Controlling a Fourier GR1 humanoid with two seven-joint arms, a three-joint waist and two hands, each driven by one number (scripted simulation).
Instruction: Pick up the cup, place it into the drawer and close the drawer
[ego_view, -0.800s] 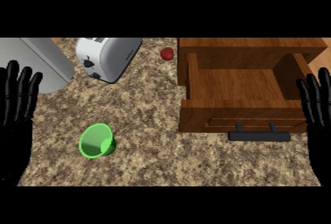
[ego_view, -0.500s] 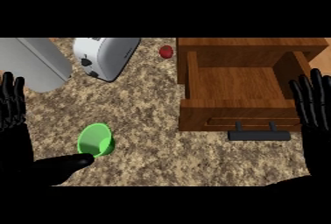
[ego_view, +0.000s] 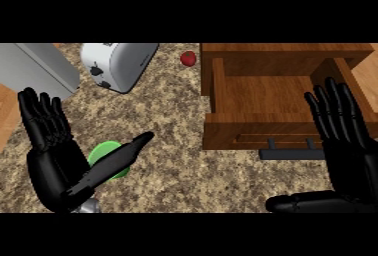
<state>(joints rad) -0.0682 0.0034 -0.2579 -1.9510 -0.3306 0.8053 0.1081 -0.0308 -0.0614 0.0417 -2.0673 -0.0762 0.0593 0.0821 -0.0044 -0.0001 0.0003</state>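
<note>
One green cup (ego_view: 102, 151) sits on the counter (ego_view: 170, 120), partly hidden by the left hand's (ego_view: 55, 165) thumb. That hand is open, fingers straight. The right hand (ego_view: 347, 145) is open too, over the one wooden drawer (ego_view: 258, 100), which stands pulled out. Behind sit one toaster (ego_view: 118, 62) and one small red object (ego_view: 188, 58).

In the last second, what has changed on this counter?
The left hand moved in from the left edge toward the cup. Its thumb now lies across the cup, fingers straight, nothing taken hold of. The right hand shifted slightly inward, open. Cup, open drawer and toaster stayed put.
</note>
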